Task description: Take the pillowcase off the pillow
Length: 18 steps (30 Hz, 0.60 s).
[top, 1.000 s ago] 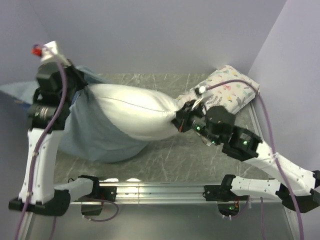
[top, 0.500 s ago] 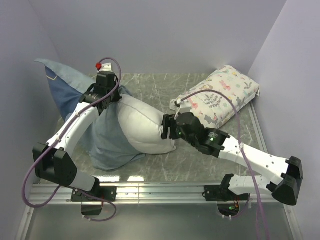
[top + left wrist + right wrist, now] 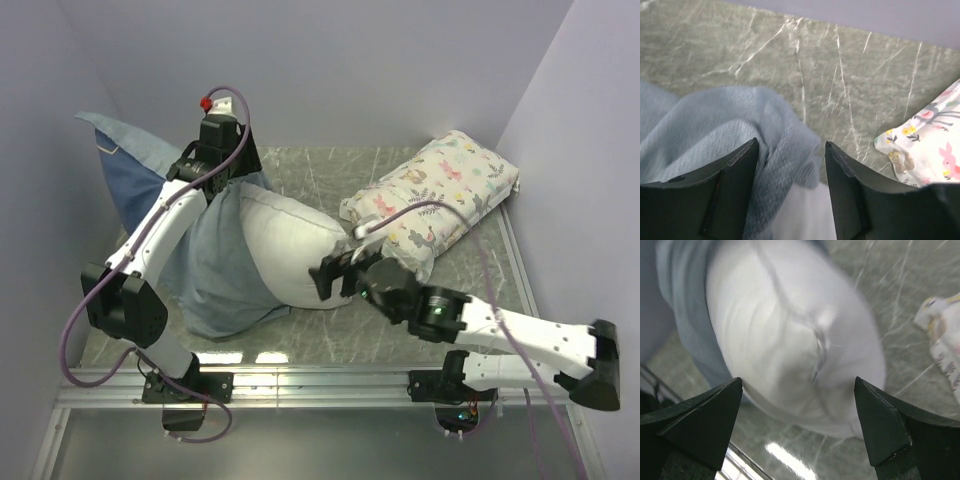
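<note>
The white pillow (image 3: 285, 250) lies on the table with its left half still inside the pillowcase (image 3: 200, 265), whose pale grey-blue inner side shows. Part of that fabric drapes up against the left wall. My left gripper (image 3: 228, 170) hovers at the pillowcase's far edge. In the left wrist view its jaws (image 3: 790, 150) are parted around a loose fold of pillowcase (image 3: 785, 125), with a gap on the right side, and the pillow (image 3: 800, 215) lies below. My right gripper (image 3: 328, 276) is wide open just off the pillow's bare right end (image 3: 790, 340), touching nothing.
A smaller floral-print pillow (image 3: 435, 195) lies at the back right, close behind my right arm. It shows again as the floral pillow (image 3: 925, 145) in the left wrist view. Purple walls close in left, back and right. A metal rail (image 3: 320, 380) runs along the near edge.
Both grippers have opened, letting go of the pillowcase and the pillow's end. The stretched pillow has slumped onto the table. My left arm came down and right; my right arm came down.
</note>
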Motion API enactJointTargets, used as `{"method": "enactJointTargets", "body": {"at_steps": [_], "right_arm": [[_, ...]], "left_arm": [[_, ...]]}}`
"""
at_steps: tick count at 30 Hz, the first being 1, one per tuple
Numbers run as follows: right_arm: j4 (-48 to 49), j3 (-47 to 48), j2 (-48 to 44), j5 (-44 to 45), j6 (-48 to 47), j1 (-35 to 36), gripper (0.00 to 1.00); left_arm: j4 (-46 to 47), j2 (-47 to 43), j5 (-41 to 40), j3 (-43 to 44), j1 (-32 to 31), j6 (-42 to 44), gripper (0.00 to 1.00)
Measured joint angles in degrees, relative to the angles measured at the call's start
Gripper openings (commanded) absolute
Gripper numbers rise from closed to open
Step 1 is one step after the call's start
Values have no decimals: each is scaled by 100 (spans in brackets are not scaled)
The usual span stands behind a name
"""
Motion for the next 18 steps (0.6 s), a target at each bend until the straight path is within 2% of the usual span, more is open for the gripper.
{"method": "enactJointTargets", "body": {"at_steps": [5,11,12,14,15,16,18], "right_arm": [[577,-612,898,337,-221,496,100],[1327,-498,1993,634,-260,295,100],[1384,-409,2166,601,-234,179,96],[1410,-164,2490,417,-125,-146,81],[1390,-28,2614,240,-33,-341,52],[1373,83,2702,101,2,-514,41],[1338,369,2894,-188,186,-914,26]], "left_arm": [[-20,267,155,225,2,24,63],[-157,415,313,271,2,76,74],[-190,413,339,321,2,87,76],[-258,400,400,455,2,114,78],[-293,363,415,516,0,122,79],[-319,313,433,551,-2,129,79],[-376,42,431,560,-26,127,80]]}}
